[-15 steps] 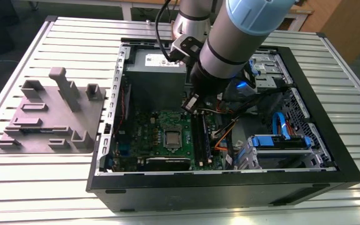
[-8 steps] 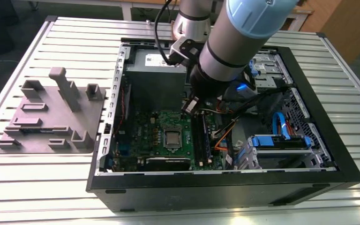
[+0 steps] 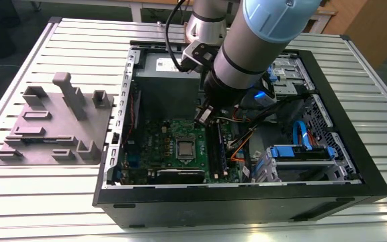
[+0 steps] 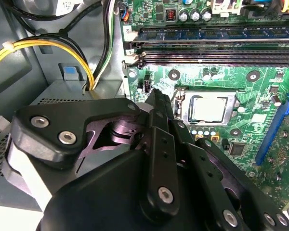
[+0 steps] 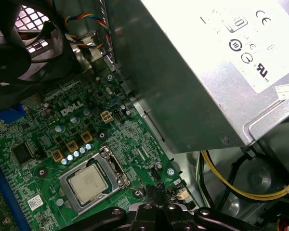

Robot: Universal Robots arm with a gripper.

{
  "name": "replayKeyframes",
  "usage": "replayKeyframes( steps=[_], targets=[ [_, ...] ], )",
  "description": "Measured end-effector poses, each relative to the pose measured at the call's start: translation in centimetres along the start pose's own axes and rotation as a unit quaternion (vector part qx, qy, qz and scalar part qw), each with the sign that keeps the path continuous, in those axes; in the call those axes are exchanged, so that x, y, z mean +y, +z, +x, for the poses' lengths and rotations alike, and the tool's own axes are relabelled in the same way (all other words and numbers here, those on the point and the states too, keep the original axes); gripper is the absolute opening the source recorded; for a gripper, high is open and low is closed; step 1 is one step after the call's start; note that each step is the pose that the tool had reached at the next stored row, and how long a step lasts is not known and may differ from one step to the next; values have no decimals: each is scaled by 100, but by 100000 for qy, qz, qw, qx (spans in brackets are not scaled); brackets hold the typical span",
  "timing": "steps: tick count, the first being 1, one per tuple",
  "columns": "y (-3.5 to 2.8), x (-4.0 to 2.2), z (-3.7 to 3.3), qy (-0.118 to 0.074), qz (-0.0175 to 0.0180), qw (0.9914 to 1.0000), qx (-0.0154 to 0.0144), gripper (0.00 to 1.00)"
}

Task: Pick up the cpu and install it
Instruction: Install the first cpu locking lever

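The cpu [image 4: 209,108] lay inside the metal frame [image 4: 181,109] on the board [image 4: 260,62]. The jaws hung near it, above the board, pinched together on nothing. A low pass from there could have clipped the frame or nudged the cpu askew, bending pins beneath

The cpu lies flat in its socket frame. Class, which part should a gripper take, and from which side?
Grip the cpu by two opposite edges, likely from straight above. It is a thin square lying flat, top up, inside the frame, so a sideways approach would meet the frame first.
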State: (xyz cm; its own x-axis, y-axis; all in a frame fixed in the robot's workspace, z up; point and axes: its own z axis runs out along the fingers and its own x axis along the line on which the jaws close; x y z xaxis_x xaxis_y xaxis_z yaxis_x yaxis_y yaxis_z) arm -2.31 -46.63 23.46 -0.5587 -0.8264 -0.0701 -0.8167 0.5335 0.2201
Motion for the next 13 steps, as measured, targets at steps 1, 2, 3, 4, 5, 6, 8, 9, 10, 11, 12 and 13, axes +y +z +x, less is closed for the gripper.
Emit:
replayKeyframes(
  steps=[1,2,3,4,5,6,8,9,10,11,12,13],
  targets=[
    [0,0,0,0,-1,100000,-1,11],
    [0,0,0,1,-1,100000,-3,11],
    [0,0,0,0,-1,100000,-4,11],
    [0,0,0,-2,-2,100000,-4,11],
    [0,0,0,-4,0,100000,-3,11],
    [0,0,0,-3,-2,100000,-1,11],
    [0,0,0,-5,-2,100000,-1,11],
    [0,0,0,-12,6,100000,-3,11],
    [1,2,1,-16,54,100000,-40,11],
    [2,5,3,-32,132,100000,-98,11],
    [3,12,8,-73,300,99999,-200,11],
    [4,21,15,-123,534,99998,-350,11]
  ],
)
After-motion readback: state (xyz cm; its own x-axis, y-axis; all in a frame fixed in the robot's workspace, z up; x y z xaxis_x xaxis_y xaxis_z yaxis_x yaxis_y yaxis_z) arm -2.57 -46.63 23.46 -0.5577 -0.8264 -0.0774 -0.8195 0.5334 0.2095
